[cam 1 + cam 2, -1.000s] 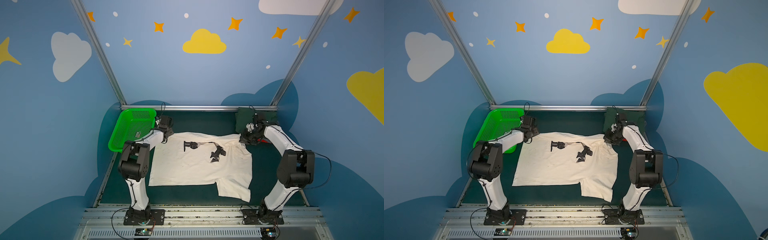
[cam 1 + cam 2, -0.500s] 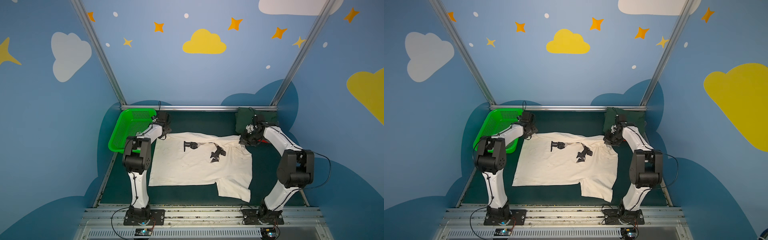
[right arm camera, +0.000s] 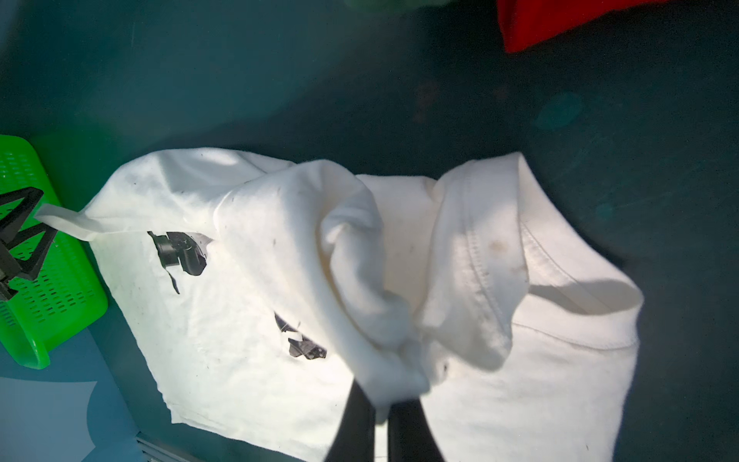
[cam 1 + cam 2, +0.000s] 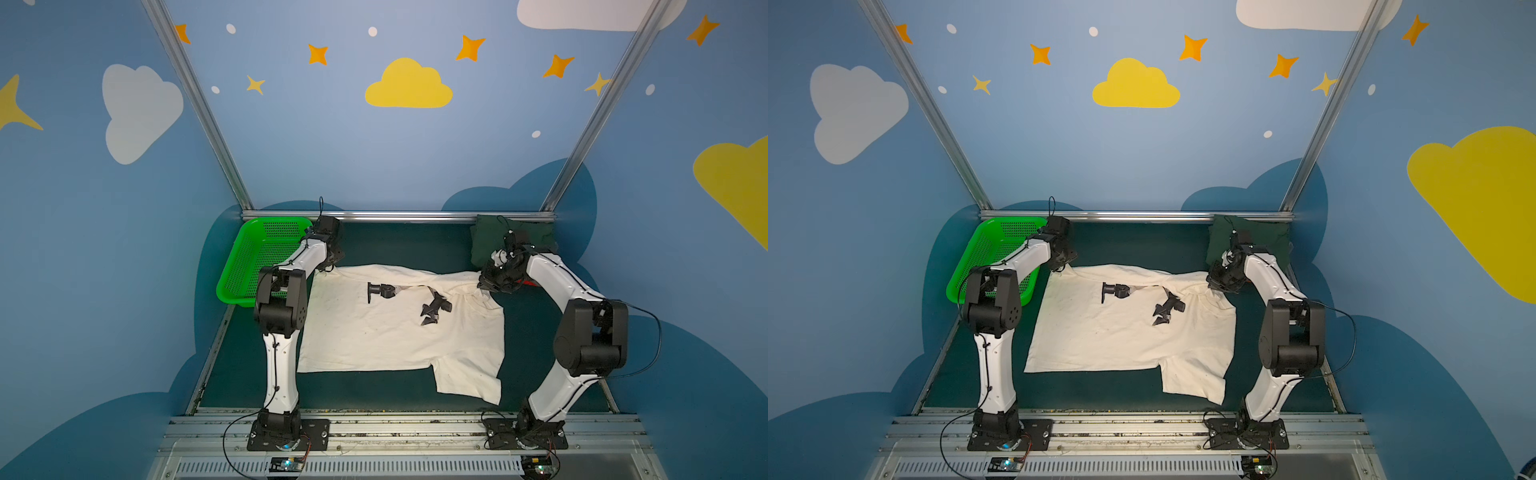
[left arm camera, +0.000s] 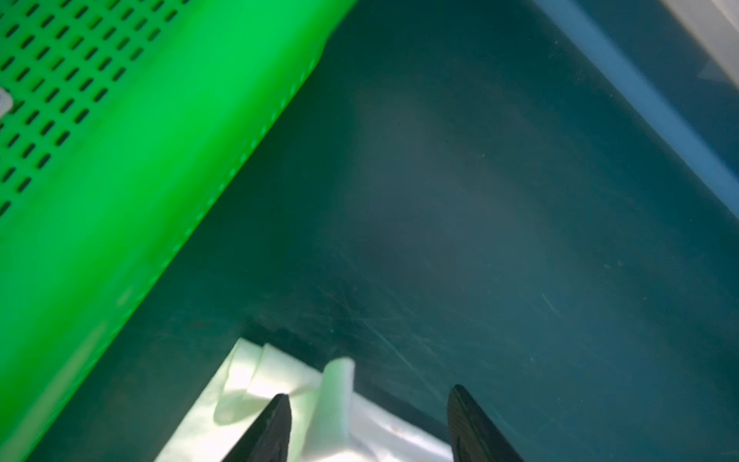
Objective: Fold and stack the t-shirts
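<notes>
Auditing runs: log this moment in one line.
left hand: open at cream tee corner; right hand: shut on cream tee; dark green tee: folded

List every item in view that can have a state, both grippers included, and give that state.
cream t-shirt: spread out, unfolded, one far corner bunched up.
right gripper: shut on that bunched corner.
left gripper: open, jaws astride a fold at the other far corner.
dark green tee: folded, at the far right.
red tee: mostly hidden, state unclear.
green basket: tilted, at the far left.
</notes>
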Robot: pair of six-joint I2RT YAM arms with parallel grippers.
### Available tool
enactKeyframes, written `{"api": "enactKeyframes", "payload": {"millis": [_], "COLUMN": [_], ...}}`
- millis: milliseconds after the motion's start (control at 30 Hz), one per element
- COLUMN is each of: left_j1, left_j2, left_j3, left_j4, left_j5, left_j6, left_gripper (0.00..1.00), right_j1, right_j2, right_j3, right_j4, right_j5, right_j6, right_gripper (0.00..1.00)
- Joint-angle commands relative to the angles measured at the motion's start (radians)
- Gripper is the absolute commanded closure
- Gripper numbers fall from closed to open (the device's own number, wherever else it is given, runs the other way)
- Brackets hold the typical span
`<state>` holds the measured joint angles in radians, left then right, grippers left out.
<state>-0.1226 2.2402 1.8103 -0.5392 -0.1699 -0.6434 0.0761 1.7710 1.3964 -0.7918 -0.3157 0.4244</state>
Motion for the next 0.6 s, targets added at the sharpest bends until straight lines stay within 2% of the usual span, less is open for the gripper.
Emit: {"api": "enactKeyframes", "payload": {"millis": [0,233,333,500,567], "left_j1": [0.005,0.006,0.006,0.006,0.007], "left_j2": [0.044,0.042,0.045,0.039,0.03], "left_j3": [0.067,0.051,0.053,0.057,0.057], "left_j4": [-0.098,-0.107,-0.118,-0.129,-0.134], "left_j5": [-0.014,-0.012,-0.016,-0.01,-0.019], "left_j6": [0.027,0.046,0.058,0.071,0.074], "left_gripper": [0.41,0.52,0.64,0.95,0.96], "right_j1": [0.0,-0.002,-0.002,-0.002,-0.002], "right_j2": [-0.005,-0.012,-0.01,-0.01,-0.013], "right_j3": [-0.007,-0.012,-0.014,-0.013,-0.011], "right_j4": [-0.004,-0.004,-0.001,0.002,0.003], "right_j5": [-0.005,-0.003,-0.007,-0.01,-0.013], "right_j6": [-0.007,-0.008,-0.007,-0.004,-0.003], "right_gripper": [1.0,1.0,1.0,1.0,1.0]}}
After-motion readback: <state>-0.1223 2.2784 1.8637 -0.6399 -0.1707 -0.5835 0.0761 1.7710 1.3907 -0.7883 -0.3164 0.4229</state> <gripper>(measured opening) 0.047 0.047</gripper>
